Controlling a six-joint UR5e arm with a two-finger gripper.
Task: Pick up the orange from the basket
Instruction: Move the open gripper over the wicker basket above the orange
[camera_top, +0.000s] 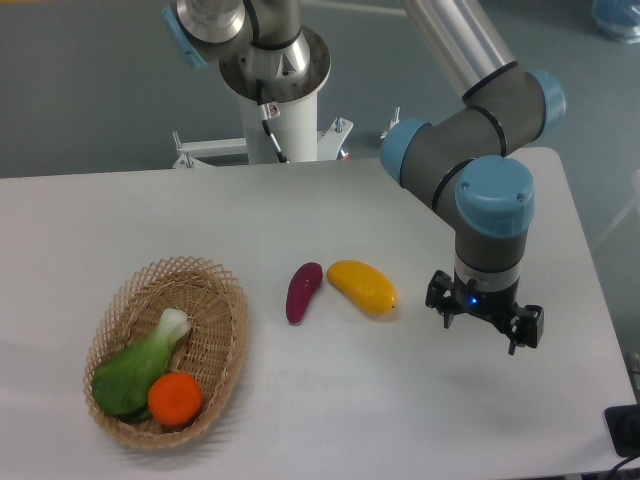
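1. At the near end of the basket (225, 345), toward the lower left of the table (330, 215), one orange (176, 398) is sitting, round and bright, touching the green vegetable (135, 370) beside it.
2. The one basket is oval, woven of light tan wicker, and is holding exactly two things: the orange and the single leafy green vegetable with its pale stalk pointing up and to the right.
3. Outside the basket, two more items are lying on the white table side by side: one purple elongated vegetable (303, 292) and one yellow mango-shaped fruit (362, 286), close together but not clearly touching.
4. The gripper (484, 331) is hanging well to the right of the orange, across the table, past the yellow fruit, and pointing downward.
5. The gripper's two fingers are standing apart with nothing between them.
6. One robot arm (478, 120), grey with blue joint caps, is reaching in from the top of the view.
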